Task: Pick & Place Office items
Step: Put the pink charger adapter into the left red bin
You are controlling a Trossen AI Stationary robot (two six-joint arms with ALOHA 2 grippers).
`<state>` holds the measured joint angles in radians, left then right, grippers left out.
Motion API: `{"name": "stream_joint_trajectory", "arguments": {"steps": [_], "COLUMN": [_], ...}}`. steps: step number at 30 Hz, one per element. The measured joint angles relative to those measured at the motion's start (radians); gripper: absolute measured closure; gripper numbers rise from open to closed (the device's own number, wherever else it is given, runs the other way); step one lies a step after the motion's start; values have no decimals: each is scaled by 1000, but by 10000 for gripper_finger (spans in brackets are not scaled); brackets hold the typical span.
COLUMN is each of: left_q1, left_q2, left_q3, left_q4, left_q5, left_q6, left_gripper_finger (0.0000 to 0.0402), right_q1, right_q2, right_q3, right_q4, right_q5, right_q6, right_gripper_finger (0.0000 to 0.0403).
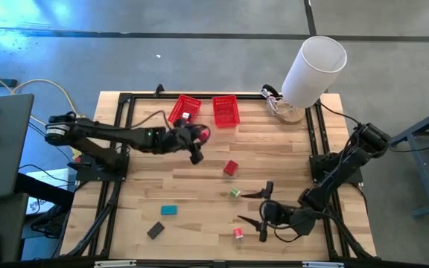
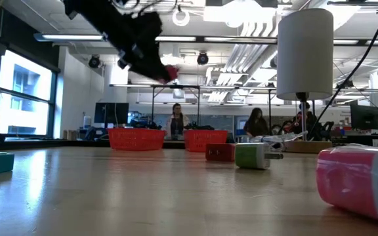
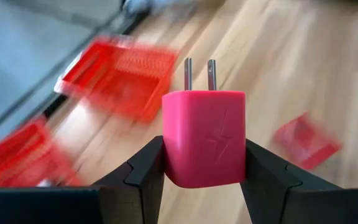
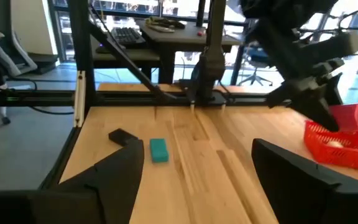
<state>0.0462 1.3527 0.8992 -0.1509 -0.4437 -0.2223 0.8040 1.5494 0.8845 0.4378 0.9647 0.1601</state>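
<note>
My left gripper [image 1: 197, 141] hangs above the table just near of the two red mesh baskets [image 1: 185, 109] [image 1: 226, 110], shut on a pink plug-shaped charger block [image 3: 204, 137] with two metal prongs. In the low view it is high up [image 2: 151, 60]. My right gripper [image 1: 261, 208] waits open high over the table's near right part, touching nothing. On the wood lie a red block [image 1: 231, 168], a green piece [image 1: 234, 193], a teal block [image 1: 169, 210], a dark grey block [image 1: 155, 230] and a pink-red piece [image 1: 238, 234]. My left gripper pinches the pink charger's body [image 3: 174, 155] between its two fingers [image 3: 146, 171], one on each narrow side. The prongs [image 3: 199, 74] point away from the gripper. The fingers come slanting down from the table's left. The charger is lifted clear of the table [image 2: 170, 72].
A big white cylinder [image 1: 315, 67] stands at the far right corner beside a clear tangle of cable [image 1: 283, 110]. A black frame [image 1: 118, 149] borders the table. Open wood lies between the baskets and the scattered pieces. People sit at desks [image 2: 176, 121] in the room beyond.
</note>
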Motion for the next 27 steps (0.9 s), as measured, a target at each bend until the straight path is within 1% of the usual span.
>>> {"name": "stream_joint_trajectory", "arguments": {"steps": [4, 8, 16, 19, 21, 27], "left_q1": [113, 230, 441, 517, 564, 630], "left_q2": [-1, -1, 19, 51, 82, 191], "left_q3": [-1, -1, -1, -1, -1, 2], "left_q4": [-66, -78, -78, -80, -81, -83], "left_q5": [75, 146, 136, 144, 171, 190], "left_q6": [-44, -76, -67, -67, -67, -62], "left_gripper_finger": [243, 243, 243, 243, 243, 243], "right_q1": [0, 0, -1, -6, -14, -48], "right_q2": [0, 0, 0, 0, 0, 0], "right_q3": [0, 0, 0, 0, 0, 0], "right_q4": [-39, -61, -69, -69, -69, -84], "right_q5": [-7, -19, -41, -41, -52, -79], "right_q6": [54, 96, 109, 110, 114, 140], "right_gripper_finger": [117, 117, 117, 117, 117, 117]}}
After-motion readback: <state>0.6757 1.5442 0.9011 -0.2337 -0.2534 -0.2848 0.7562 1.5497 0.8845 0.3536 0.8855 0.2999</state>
